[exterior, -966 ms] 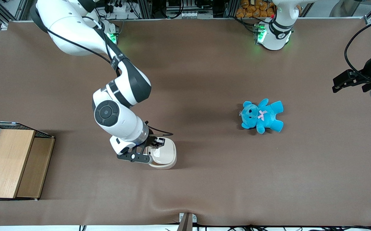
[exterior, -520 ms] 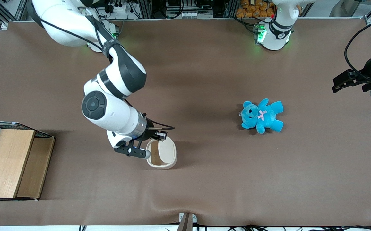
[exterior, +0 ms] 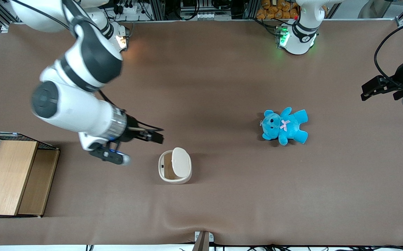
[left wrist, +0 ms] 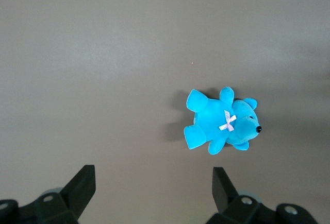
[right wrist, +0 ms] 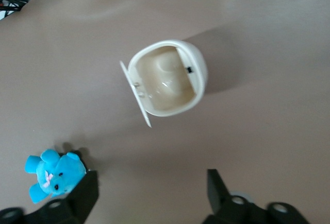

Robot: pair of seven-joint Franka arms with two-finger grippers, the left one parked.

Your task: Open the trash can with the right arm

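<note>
on the brown table (exterior: pixel 222 87), the right wrist view alone shows the trash can (right wrist: pixel 167 78) hollow inside, lid (right wrist: pixel 135 94) upright, gripper (exterior: pixel 137 148) spread apart beside it.

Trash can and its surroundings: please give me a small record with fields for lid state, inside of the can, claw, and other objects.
trash can: stands on the brown table
lid: raised on its hinge, standing up at one side of the rim
inside: looks empty in the right wrist view
claw: open, off the can, holds nothing
blue teddy: lies toward the parked arm's end
wooden box: at the working arm's end
</note>
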